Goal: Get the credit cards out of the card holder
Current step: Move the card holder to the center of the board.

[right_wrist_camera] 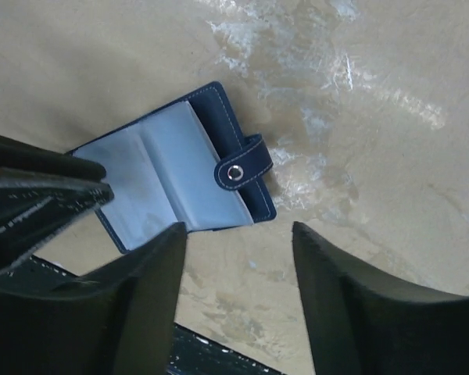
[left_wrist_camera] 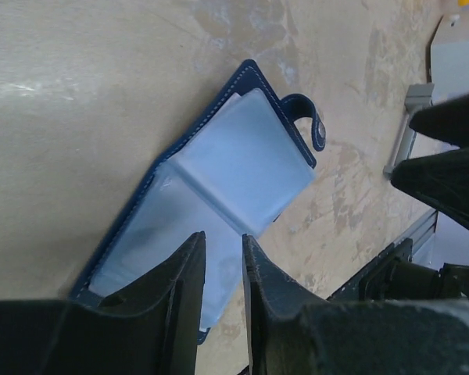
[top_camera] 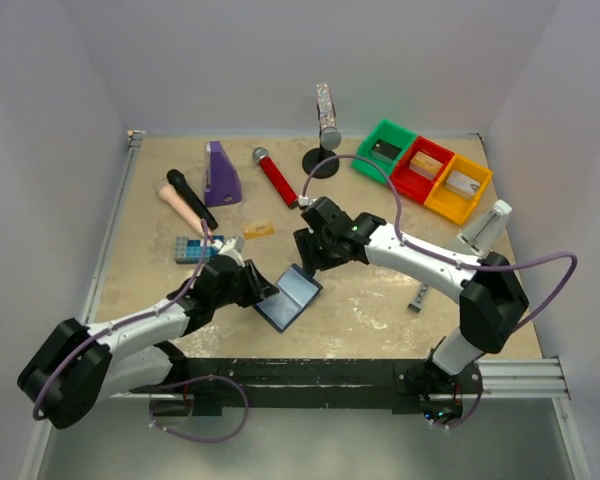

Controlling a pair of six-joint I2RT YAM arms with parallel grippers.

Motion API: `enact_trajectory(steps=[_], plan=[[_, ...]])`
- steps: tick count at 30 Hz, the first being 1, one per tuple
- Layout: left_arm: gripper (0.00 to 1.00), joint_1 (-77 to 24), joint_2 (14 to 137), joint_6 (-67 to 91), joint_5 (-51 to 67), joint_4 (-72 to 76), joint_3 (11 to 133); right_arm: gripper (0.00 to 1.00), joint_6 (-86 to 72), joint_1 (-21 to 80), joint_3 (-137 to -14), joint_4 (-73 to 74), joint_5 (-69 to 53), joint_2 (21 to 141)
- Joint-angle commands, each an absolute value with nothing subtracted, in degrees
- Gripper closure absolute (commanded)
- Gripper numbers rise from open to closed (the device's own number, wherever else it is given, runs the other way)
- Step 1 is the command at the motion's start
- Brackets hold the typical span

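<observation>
The card holder (top_camera: 290,298) (left_wrist_camera: 242,156) (right_wrist_camera: 172,168) lies open on the table, dark navy outside with pale blue-grey pockets up and its snap tab (right_wrist_camera: 242,168) folded over one edge. No cards show in the pockets. One orange-gold credit card (top_camera: 259,230) lies on the table behind it. My left gripper (top_camera: 267,290) (left_wrist_camera: 223,234) hovers at the holder's left page, its jaws a narrow gap apart with only the page behind them. My right gripper (top_camera: 305,265) (right_wrist_camera: 238,226) stands wide open beside the tab edge, with bare table between its fingers.
A studded blue block (top_camera: 195,248) sits left of the holder. Behind stand a purple object (top_camera: 221,175), a black microphone (top_camera: 192,198), a red one (top_camera: 276,178), a round black stand (top_camera: 325,150) and green, red and orange bins (top_camera: 423,168). A small grey piece (top_camera: 418,298) lies right.
</observation>
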State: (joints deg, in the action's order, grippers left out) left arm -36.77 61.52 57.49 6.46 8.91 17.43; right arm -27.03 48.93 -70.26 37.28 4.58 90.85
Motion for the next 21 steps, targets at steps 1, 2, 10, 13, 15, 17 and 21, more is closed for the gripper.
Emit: enact_trajectory(steps=[1, 2, 10, 13, 15, 17, 21], plan=[[0.71, -38.3, 67.0, 57.6, 9.8, 18.5, 19.7, 0.35, -22.4, 48.4, -75.7, 35.3, 0.2, 94.7], [0.71, -38.4, 67.9, 57.6, 9.6, 18.6, 19.7, 0.34, -21.5, 48.5, -76.6, 35.9, 1.0, 95.7], [0.74, -38.3, 72.7, 58.5, 6.5, 17.5, 18.7, 0.31, -17.5, 50.9, -80.2, 40.0, 8.1, 100.6], [0.75, -38.3, 73.7, 58.6, 5.2, 16.0, 19.0, 0.31, -17.0, 51.4, -81.3, 41.8, 10.1, 102.5], [0.76, -38.3, 74.1, 58.8, 4.4, 15.2, 18.7, 0.31, -16.4, 51.7, -82.0, 43.0, 11.9, 103.9], [0.76, -38.3, 74.1, 58.9, 3.5, 15.0, 18.0, 0.32, -16.1, 51.8, -82.8, 44.2, 13.4, 105.1], [0.76, -38.3, 74.2, 59.4, 3.0, 15.7, 16.6, 0.33, -15.6, 51.8, -84.8, 45.8, 15.0, 107.4]])
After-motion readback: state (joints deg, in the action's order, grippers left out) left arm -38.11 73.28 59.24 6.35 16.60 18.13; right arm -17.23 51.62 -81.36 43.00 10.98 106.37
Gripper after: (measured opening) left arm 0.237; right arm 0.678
